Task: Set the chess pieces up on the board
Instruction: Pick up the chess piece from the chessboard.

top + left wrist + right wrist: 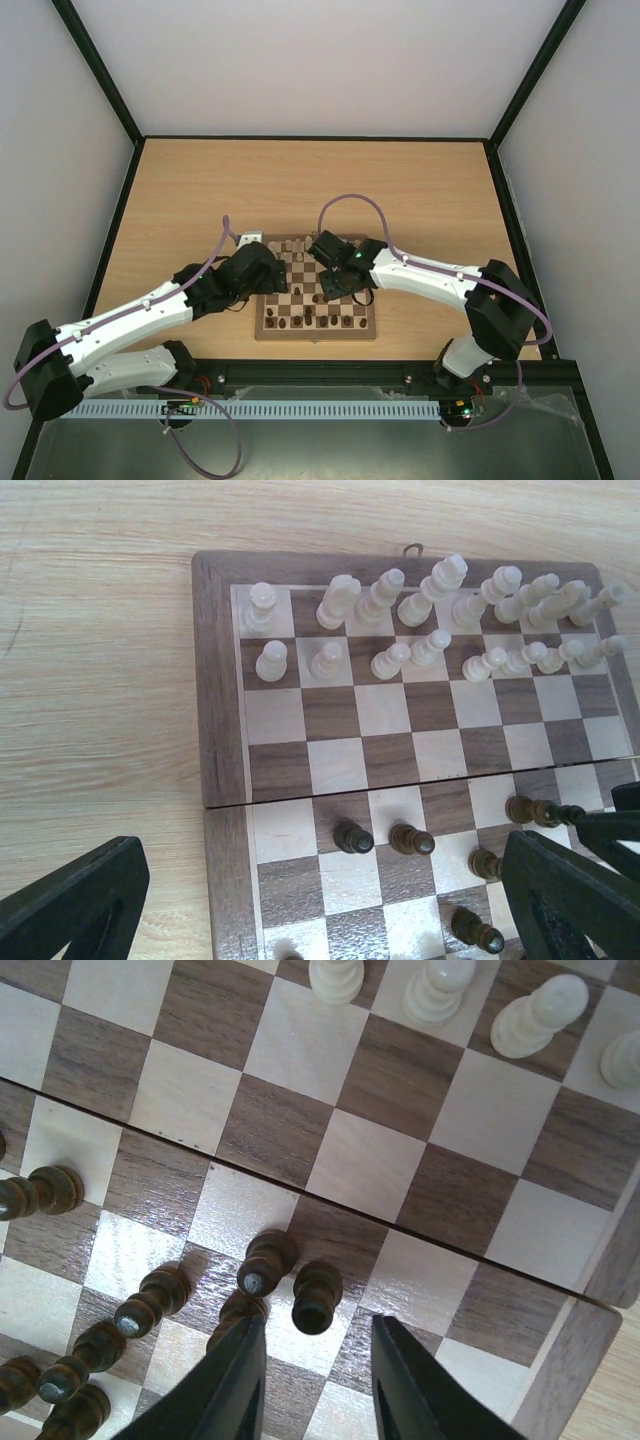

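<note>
Right wrist: we should shut the slightly parted, empty right gripper (320, 1328) on just the small dark-brown wooden pawn (317, 1295), missing the neighbouring pawn (266, 1260).

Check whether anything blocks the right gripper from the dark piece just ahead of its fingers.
Nothing visible stands between the right gripper and the dark piece, which sits just ahead of the open jaws on the board. A neighbouring dark piece stands close beside it and might get brushed.

We see a pale wooden table (200, 190) with the chessboard (315, 336) lying flat toward its near edge.
</note>
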Robot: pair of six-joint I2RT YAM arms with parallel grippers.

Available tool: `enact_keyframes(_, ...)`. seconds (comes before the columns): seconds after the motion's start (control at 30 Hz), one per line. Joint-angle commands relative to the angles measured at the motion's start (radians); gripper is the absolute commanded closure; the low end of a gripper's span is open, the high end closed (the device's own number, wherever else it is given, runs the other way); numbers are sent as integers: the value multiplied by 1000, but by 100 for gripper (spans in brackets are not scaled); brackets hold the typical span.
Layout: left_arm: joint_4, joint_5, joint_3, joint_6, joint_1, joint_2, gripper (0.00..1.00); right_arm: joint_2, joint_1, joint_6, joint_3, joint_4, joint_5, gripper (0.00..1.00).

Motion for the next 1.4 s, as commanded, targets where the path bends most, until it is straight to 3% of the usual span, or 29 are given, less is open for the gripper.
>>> enact_keyframes(0.0,21,20,-18,19,9,-17,0,18,-11,-15,3,3,-37,72)
enact_keyframes(0.97,34,44,-51,29,34,-14,1,52,-25,-18,-35,19,-30,84)
enact_keyframes(1.23,36,48,-56,33,41,-17,1,56,-28,-18,-27,14,-14,80)
enact_keyframes(1.37,38,52,-61,34,43,-20,1,55,-28,-20,-29,16,-11,85)
